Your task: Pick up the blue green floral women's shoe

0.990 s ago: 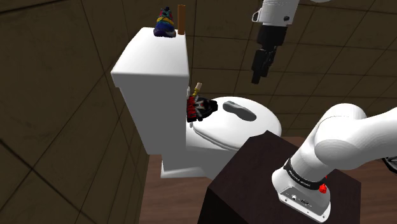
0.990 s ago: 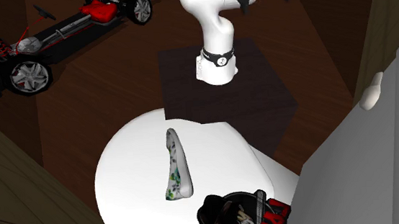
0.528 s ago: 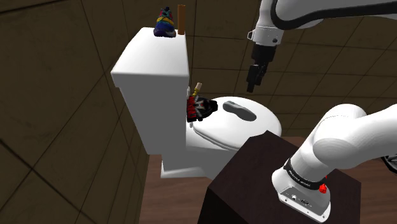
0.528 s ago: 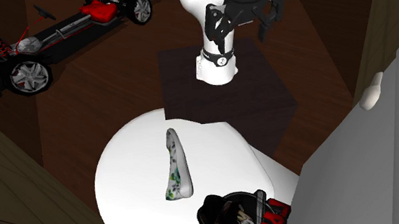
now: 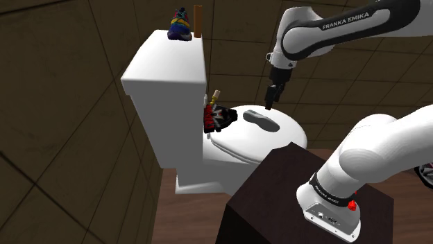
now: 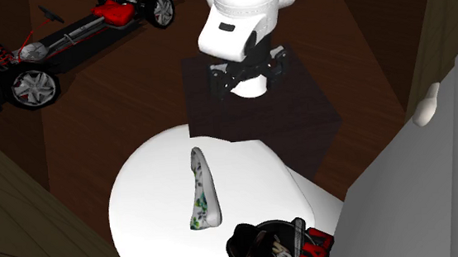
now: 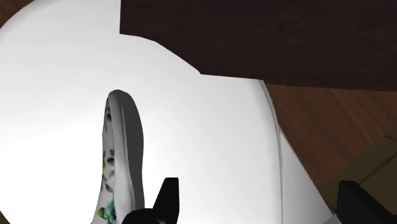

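Note:
The floral shoe (image 6: 200, 189), white with green and blue flecks and a grey inside, lies flat on the white toilet lid (image 6: 149, 195). In the shoulder view the shoe (image 5: 261, 119) reads as a grey shape on the lid. My black gripper (image 5: 270, 101) hangs just above the shoe's far end, pointing down, and touches nothing. Seen from the second exterior view, the gripper (image 6: 247, 79) shows in front of the stand, beyond the lid's edge. In the wrist view the shoe (image 7: 121, 159) lies beside one of the fingers (image 7: 167, 197) of the gripper (image 7: 261, 210), whose fingers stand apart, open.
A black and red toy (image 5: 216, 118) sits at the lid's hinge, against the white tank (image 5: 166, 76). A multicoloured sneaker (image 5: 180, 26) and a brown cylinder (image 5: 198, 22) stand on the tank. The dark stand (image 5: 277, 187) abuts the lid. A toy car (image 6: 64, 44) lies on the floor.
The arm has swung down and towards the toilet lid. The gripper dropped from high above to just over the shoe. The shoe and other things have not moved.

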Controlling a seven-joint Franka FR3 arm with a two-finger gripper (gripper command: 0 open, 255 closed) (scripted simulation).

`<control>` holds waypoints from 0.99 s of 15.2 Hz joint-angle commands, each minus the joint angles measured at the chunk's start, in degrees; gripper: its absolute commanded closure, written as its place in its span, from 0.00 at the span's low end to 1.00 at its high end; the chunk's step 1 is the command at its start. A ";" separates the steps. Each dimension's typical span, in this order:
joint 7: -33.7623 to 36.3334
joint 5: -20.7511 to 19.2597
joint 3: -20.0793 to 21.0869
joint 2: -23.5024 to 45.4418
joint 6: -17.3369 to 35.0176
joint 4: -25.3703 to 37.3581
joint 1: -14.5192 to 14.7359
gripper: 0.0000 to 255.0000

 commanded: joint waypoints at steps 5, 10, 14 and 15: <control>-5.59 -1.97 -4.94 11.70 12.78 -0.04 -1.69 0.00; -11.03 -0.63 -8.63 23.12 22.44 2.40 -2.14 0.00; -16.84 3.35 -10.64 32.97 29.05 5.86 -2.54 0.00; -17.90 4.23 -10.76 34.59 29.99 6.55 -2.73 0.00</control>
